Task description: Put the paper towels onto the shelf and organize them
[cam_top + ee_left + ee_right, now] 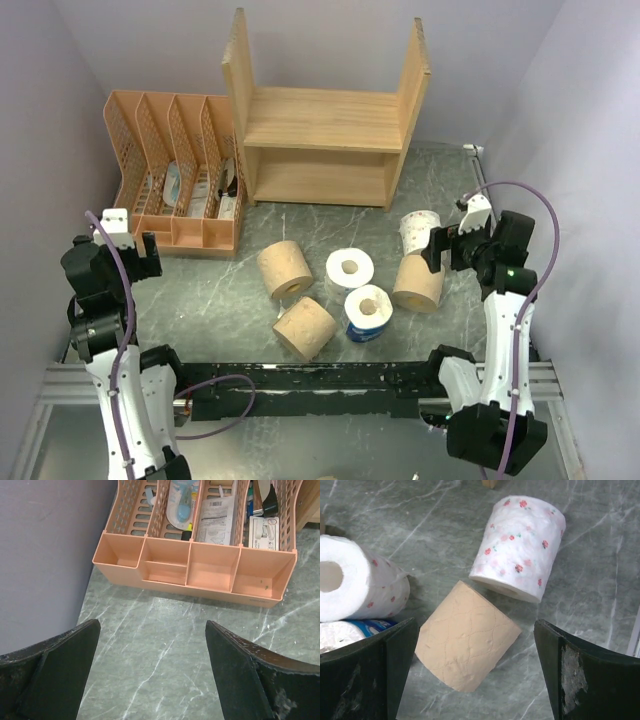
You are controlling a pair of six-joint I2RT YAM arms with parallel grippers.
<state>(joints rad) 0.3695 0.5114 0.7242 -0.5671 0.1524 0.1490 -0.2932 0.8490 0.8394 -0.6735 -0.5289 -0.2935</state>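
Careful: left gripper [152, 630] and right gripper [475, 630] both gape empty.
Close the right off-centre and you may squirt the tan roll [467, 647] into the floral roll [520, 547] at 1 o'clock.

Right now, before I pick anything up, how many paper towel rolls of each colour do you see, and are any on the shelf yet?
Tan-brown rolls: 3
White rolls: 2
Blue-wrapped roll: 1
Total: 6, all on the table, none on the shelf.
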